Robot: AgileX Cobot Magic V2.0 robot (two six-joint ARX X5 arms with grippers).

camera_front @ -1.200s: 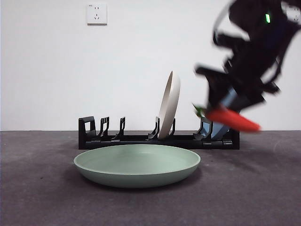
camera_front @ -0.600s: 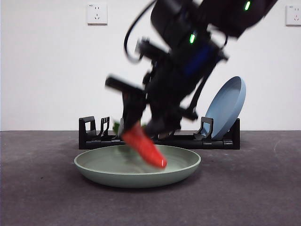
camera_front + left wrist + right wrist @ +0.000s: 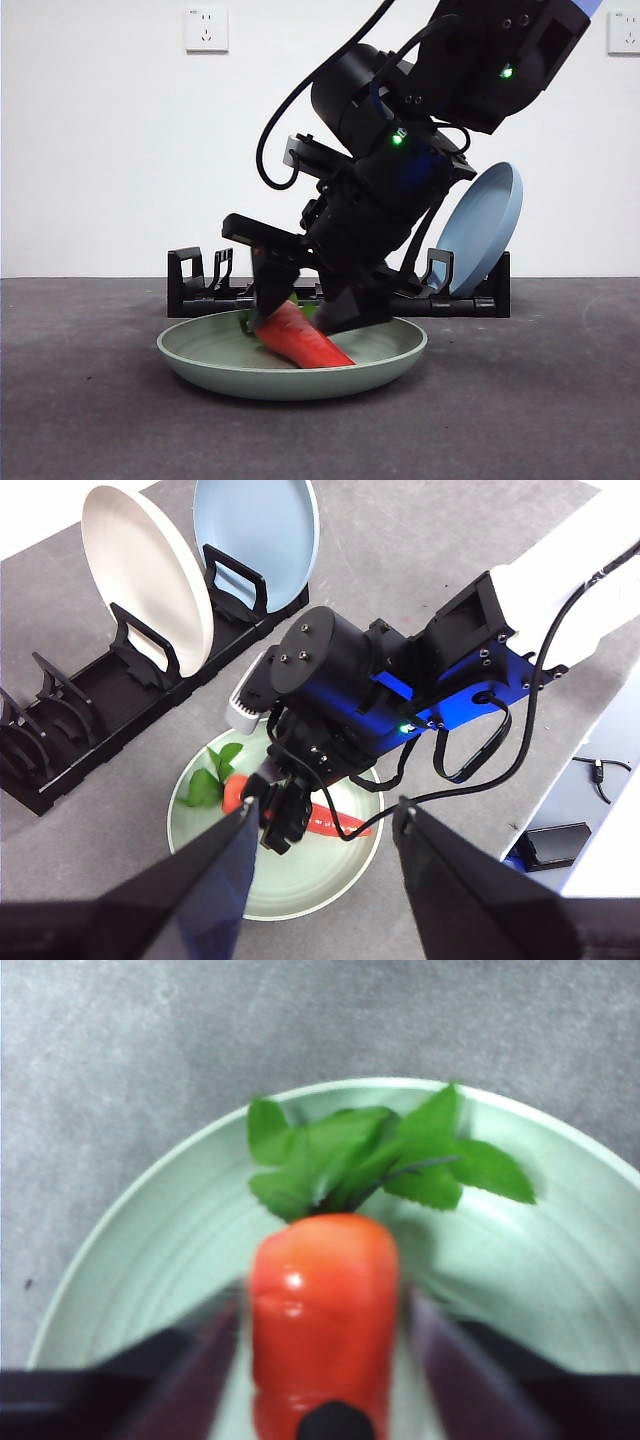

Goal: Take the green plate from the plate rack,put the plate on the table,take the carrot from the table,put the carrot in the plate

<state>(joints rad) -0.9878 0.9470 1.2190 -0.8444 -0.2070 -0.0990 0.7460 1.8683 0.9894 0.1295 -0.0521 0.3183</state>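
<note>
The right gripper (image 3: 300,315) is letting go of the carrot (image 3: 300,340) inside the green plate (image 3: 200,365), which is lying on the table (image 3: 80,420) before the rack (image 3: 200,295); leaves are pointing rackward. The left gripper (image 3: 320,830) is hovering high above, jaws spread

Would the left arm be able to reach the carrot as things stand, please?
Probably not: the right gripper and its arm hang directly over the carrot in the green plate, blocking the left gripper high above.
</note>
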